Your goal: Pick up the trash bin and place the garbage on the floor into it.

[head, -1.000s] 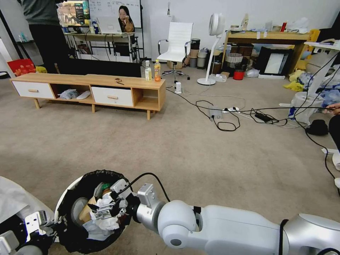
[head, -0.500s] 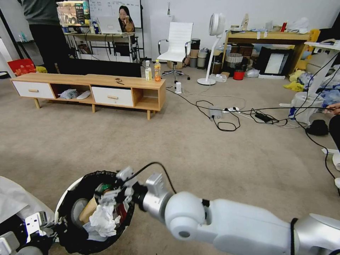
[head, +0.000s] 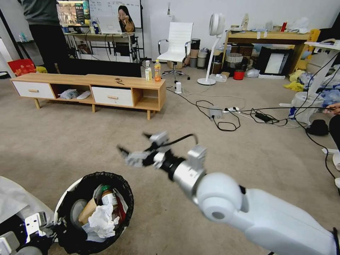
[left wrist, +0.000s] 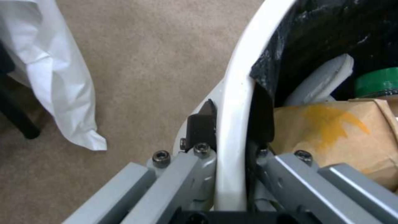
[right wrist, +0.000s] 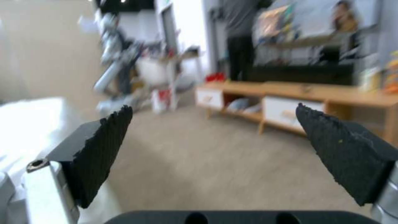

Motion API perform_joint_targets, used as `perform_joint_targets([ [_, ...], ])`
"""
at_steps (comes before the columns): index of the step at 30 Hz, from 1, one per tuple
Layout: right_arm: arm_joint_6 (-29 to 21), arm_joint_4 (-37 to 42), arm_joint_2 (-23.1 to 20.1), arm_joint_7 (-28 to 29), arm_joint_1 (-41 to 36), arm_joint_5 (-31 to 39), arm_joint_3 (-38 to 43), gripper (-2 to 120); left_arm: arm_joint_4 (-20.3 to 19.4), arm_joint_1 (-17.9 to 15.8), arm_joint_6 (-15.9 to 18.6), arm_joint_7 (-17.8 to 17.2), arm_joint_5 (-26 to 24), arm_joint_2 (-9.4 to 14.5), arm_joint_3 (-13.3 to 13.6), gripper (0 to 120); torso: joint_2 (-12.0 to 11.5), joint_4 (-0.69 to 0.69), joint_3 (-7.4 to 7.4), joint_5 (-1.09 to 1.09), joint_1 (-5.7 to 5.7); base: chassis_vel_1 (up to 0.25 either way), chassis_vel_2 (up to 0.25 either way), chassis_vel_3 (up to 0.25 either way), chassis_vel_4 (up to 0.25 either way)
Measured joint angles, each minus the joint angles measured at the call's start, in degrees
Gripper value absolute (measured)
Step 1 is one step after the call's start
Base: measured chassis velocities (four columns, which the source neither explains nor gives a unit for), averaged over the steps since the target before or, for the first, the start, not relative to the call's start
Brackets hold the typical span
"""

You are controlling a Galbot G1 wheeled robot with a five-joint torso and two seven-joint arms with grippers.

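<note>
The trash bin [head: 92, 211] is held at the near left of the head view, above the floor [head: 88, 141], its black bag folded over the white rim. The left tool [left wrist: 230, 137] is pinched on the bin's rim [left wrist: 232, 124], one pad outside the white wall and one inside against the bag, as seen in the left wrist view. Inside the bin lie the garbage items: a crumpled white tissue [head: 101, 221] on top, a brown cardboard piece [left wrist: 331, 130] marked with a yellow stain, a green-capped bottle [head: 108, 196] and a red item at the bin's far-right inner side, too hidden to identify. The right tool [head: 136, 150] is seen up and beyond the bin, above bare carpet, well apart from the rim; its pads [right wrist: 104, 146] are spread wide with nothing between them. A low wooden cabinet [head: 92, 90] stands well beyond the bin, with two drink bottles [head: 153, 71] on its right end
</note>
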Motion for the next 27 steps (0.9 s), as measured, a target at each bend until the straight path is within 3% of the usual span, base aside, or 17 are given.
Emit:
perform_joint_targets([
  [2, 2.27, -0.30, -0.16, -0.58, -3.08, -1.66, 7.27, 100, -1.01, 0.66, 0.00, 0.03, 0.30, -0.87, -0.67, 1, 0.00, 0.02, 0.00, 0.00, 0.00, 0.000, 0.000, 0.000, 0.000],
  [8, 5.25, -0.64, -0.39, -1.06, -6.77, -3.07, 16.13, 100, -2.09, 1.16, 0.00, 0.05, 0.77, -1.86, -1.18, 1, 0.00, 0.04, 0.00, -0.01, 0.00, 0.000, 0.000, 0.000, 0.000],
  [10, 7.49, -0.37, -1.08, -1.98, -11.58, -6.75, 25.28, 100, -3.15, 1.77, 0.00, 0.06, 0.94, -2.46, -1.33, 1, 0.00, 0.01, 0.00, 0.00, 0.00, 0.000, 0.000, 0.000, 0.000],
  [11, 7.49, -0.37, -1.08, -1.98, -11.58, -6.75, 25.28, 100, -3.15, 1.77, 0.00, 0.06, 0.94, -2.46, -1.33, 1, 0.00, 0.01, 0.00, 0.00, 0.00, 0.000, 0.000, 0.000, 0.000],
  [14, 8.32, 1.90, -1.50, -2.42, -20.60, -12.76, 36.59, 100, -3.67, 2.08, 0.00, 0.10, 2.08, -3.07, -1.34, 1, 0.00, 0.03, 0.00, -0.01, 0.00, 0.000, 0.000, 0.000, 0.000],
  [17, 8.18, 3.32, -1.49, -2.43, -25.72, -15.77, 40.98, 100, -3.71, 2.07, 0.00, 0.13, 2.56, -3.29, -1.02, 1, 0.00, 0.02, 0.00, -0.01, 0.00, 0.000, 0.000, 0.000, 0.000],
  [19, 7.15, 6.02, -0.87, -2.39, -34.83, -22.10, 47.86, 100, -3.71, 2.02, 0.00, 0.58, 3.72, -3.57, -0.16, 1, 0.00, -0.02, -0.01, -0.01, 0.00, 0.000, 0.000, 0.000, 0.000],
  [27, 6.42, 10.50, 3.95, -3.45, -51.45, -33.75, 55.34, 100, -3.99, 1.88, 0.00, 1.30, 5.10, -3.66, 0.56, 1, 0.01, 0.02, 0.00, -0.01, 0.00, 0.000, 0.000, 0.000, 0.000],
])
